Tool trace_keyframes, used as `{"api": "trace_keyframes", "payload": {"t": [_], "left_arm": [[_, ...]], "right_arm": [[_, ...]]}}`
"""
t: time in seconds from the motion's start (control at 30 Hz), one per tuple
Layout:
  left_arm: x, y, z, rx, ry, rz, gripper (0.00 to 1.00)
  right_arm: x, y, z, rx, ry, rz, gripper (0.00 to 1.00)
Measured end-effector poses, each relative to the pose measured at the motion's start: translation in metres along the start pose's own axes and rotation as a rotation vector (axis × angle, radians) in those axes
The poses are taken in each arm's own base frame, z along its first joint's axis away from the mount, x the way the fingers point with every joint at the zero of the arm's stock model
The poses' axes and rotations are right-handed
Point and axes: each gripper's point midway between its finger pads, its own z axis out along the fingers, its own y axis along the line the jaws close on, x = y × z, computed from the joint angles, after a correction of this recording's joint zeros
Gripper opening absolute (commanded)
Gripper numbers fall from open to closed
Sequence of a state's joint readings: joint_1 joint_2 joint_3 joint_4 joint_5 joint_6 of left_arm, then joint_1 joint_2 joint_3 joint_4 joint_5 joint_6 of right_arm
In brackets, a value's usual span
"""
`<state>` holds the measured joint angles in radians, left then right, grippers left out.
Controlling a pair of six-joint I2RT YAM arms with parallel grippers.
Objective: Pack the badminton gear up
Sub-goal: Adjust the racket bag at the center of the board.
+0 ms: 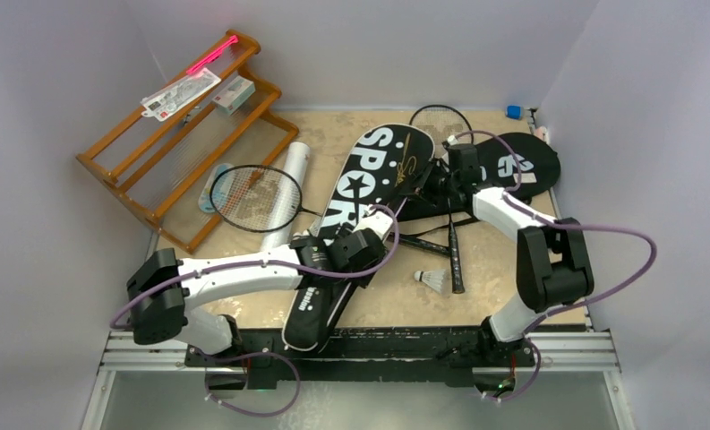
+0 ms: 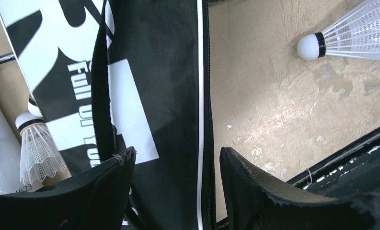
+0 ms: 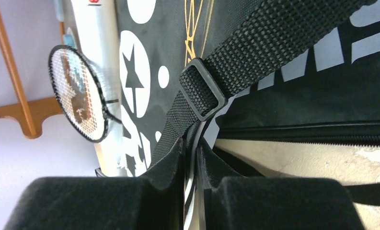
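A long black bag (image 1: 369,188) with white lettering lies diagonally across the table. My left gripper (image 1: 333,255) hovers over its narrow end, open, with the fingers either side of the zipped, white-piped edge (image 2: 201,120). The second black bag (image 1: 521,166) lies at the back right. My right gripper (image 1: 447,184) is between the two bags, shut on a black-and-white bag edge (image 3: 191,143) just below the strap buckle (image 3: 202,93). One racket (image 1: 257,197) rests across the white tube (image 1: 290,175), and another racket (image 1: 456,255) lies near the shuttlecock (image 1: 436,280). A second shuttlecock (image 2: 34,143) lies beside the bag.
The orange wooden rack (image 1: 181,134) stands at the back left, carrying a small carton (image 1: 235,92) and a pink-edged card (image 1: 181,92). A small blue object (image 1: 513,111) sits at the back right corner. White walls close in three sides.
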<state>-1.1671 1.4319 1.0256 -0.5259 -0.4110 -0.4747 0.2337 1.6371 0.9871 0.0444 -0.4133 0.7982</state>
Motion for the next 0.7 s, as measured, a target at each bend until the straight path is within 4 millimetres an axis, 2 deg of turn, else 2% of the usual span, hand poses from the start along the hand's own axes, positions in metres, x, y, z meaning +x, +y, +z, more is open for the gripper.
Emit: {"api": "trace_keyframes", "payload": {"t": [0.1,0.2,0.27,0.4,0.7], "left_arm": [[-0.005,-0.005,0.003,-0.025,-0.009,0.024,0.65],[-0.002,-0.008,0.007,-0.046,-0.003,0.049,0.70],[0.001,-0.009,0.008,-0.050,0.001,0.058,0.75],[-0.001,-0.014,0.008,-0.040,-0.014,0.057,0.79],[-0.004,-0.032,0.003,-0.016,-0.053,0.068,0.84]], "right_arm": [[-0.001,0.010,-0.012,-0.017,-0.014,-0.019,0.11],[0.001,0.017,-0.025,-0.026,-0.023,-0.034,0.12],[0.006,0.019,-0.033,-0.027,-0.025,-0.040,0.12],[0.015,0.021,-0.048,-0.023,-0.017,-0.046,0.12],[0.025,0.031,-0.059,-0.018,-0.018,-0.069,0.12]]}}
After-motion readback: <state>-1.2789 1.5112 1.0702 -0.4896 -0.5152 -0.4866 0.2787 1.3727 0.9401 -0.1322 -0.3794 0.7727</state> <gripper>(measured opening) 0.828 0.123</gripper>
